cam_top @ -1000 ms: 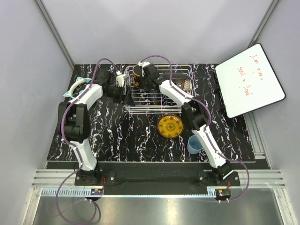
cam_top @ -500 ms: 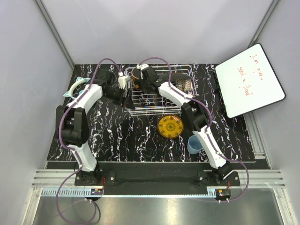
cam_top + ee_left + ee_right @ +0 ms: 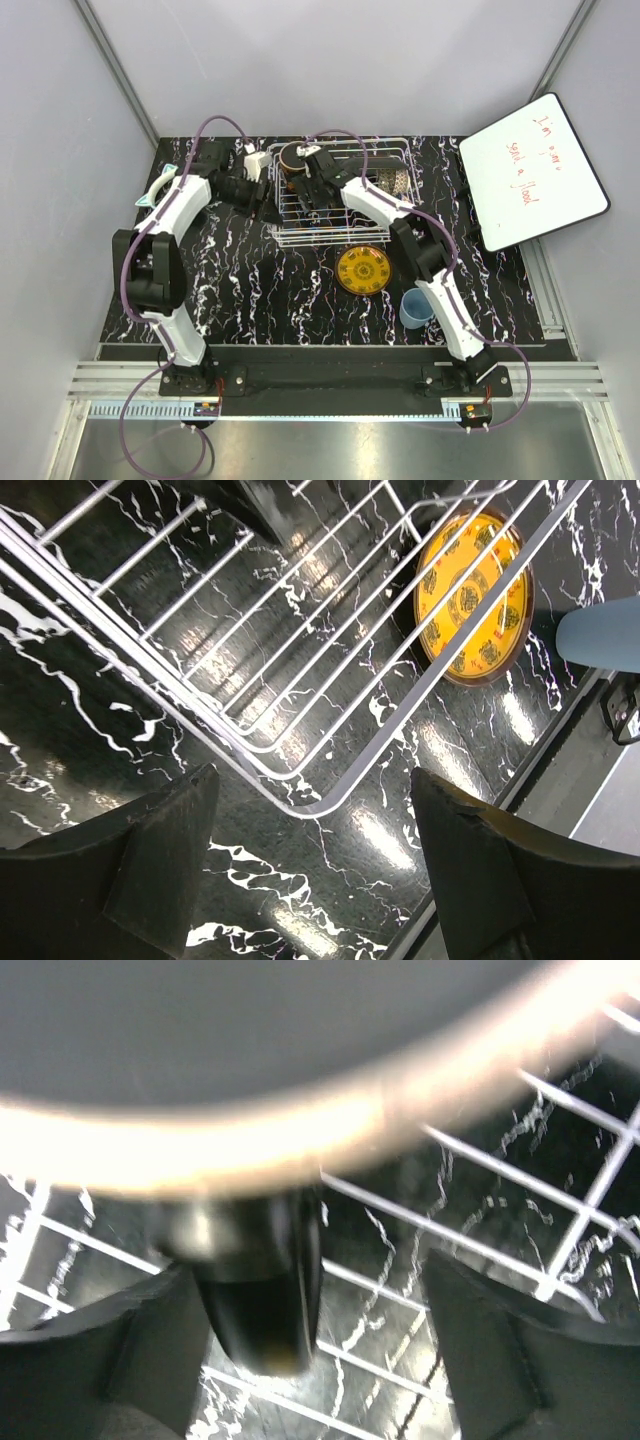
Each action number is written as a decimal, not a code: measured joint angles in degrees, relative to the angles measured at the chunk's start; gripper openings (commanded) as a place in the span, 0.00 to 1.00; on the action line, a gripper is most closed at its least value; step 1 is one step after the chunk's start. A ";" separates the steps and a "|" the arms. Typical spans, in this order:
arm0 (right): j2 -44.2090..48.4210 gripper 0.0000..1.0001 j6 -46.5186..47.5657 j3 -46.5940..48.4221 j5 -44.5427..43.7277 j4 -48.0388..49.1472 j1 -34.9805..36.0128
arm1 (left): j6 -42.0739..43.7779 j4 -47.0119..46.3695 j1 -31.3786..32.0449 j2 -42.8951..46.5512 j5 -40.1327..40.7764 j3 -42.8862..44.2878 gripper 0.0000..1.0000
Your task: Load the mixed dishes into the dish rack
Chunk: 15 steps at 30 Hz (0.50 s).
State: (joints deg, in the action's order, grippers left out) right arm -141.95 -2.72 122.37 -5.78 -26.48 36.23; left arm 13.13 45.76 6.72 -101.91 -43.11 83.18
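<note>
The dish rack point(image 3: 340, 215) stands at the back middle of the table. A dark mug point(image 3: 294, 157) with a tan rim sits in its back left corner. My right gripper point(image 3: 308, 178) is low beside that mug and is open. In the right wrist view the mug point(image 3: 250, 1020) fills the top as a blur, and its handle point(image 3: 258, 1300) hangs between the spread fingers point(image 3: 130, 1360), close to the left one. My left gripper point(image 3: 315, 855) is open and empty above the rack's corner point(image 3: 300, 802). The yellow patterned plate point(image 3: 362, 268) and light-blue cup point(image 3: 415, 308) lie in front of the rack.
A brown-mesh bowl point(image 3: 396, 181) sits in the rack's right part. Teal headphones point(image 3: 160, 186) lie at the table's left edge behind the left arm. A whiteboard point(image 3: 530, 170) with red writing leans off the right side.
My right gripper has opened and let go of the dark mug, which now rests in the rack. The left arm shifted slightly along the rack's left side.
</note>
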 measured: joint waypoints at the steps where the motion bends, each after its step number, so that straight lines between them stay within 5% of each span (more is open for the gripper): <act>1: 0.55 0.95 0.07 -0.96 -0.39 -0.13 0.04 | 0.00 0.00 -0.24 0.15 0.00 0.20 0.80; 15: 31.04 1.00 -0.13 -18.14 -0.59 -3.61 1.62 | 1.33 0.35 -3.34 0.92 1.31 3.56 0.80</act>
State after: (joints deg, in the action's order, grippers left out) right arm -110.91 -2.85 104.22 -6.37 -30.09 37.85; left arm 14.46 46.11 3.38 -100.99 -41.80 86.74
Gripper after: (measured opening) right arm 0.987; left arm 0.804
